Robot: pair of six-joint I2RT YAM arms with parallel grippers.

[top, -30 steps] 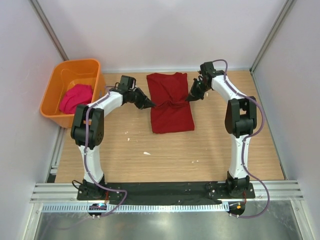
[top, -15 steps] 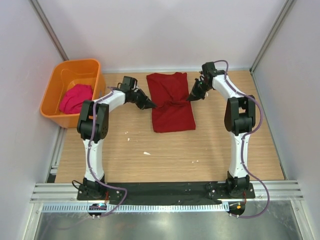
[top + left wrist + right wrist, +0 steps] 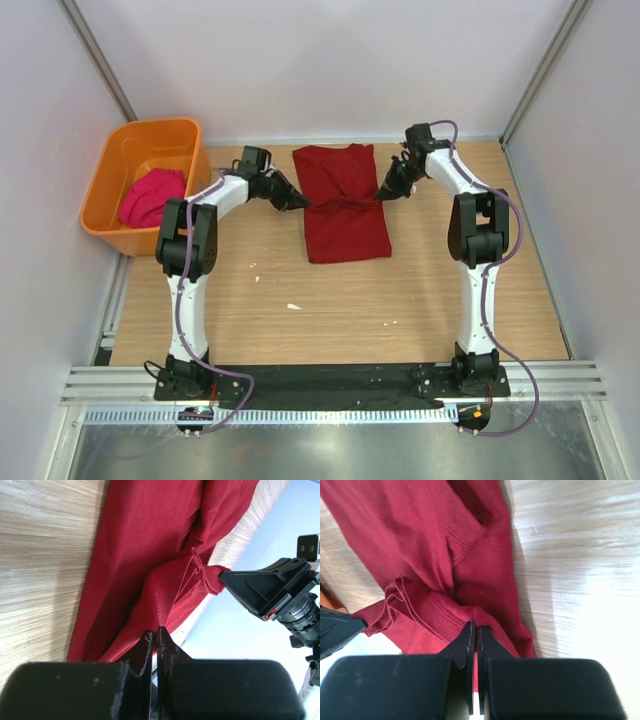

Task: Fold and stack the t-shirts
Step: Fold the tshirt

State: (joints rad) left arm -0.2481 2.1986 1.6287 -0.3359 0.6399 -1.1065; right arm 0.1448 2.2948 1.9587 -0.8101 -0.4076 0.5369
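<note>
Pinching the dark red t-shirt (image 3: pixel 345 232) at its left and right edges, the left gripper (image 3: pixel 303 207) and right gripper (image 3: pixel 381 195) each have jaws pressed together on a small bunch of cloth. The shirt lies on the far middle of the table (image 3: pixel 350 310); the pink t-shirt (image 3: pixel 152 196) sits in the orange tub (image 3: pixel 150 127), far left. Such thin pinches could slip, and uneven pulling would likely skew the fold or drag the whole shirt.
</note>
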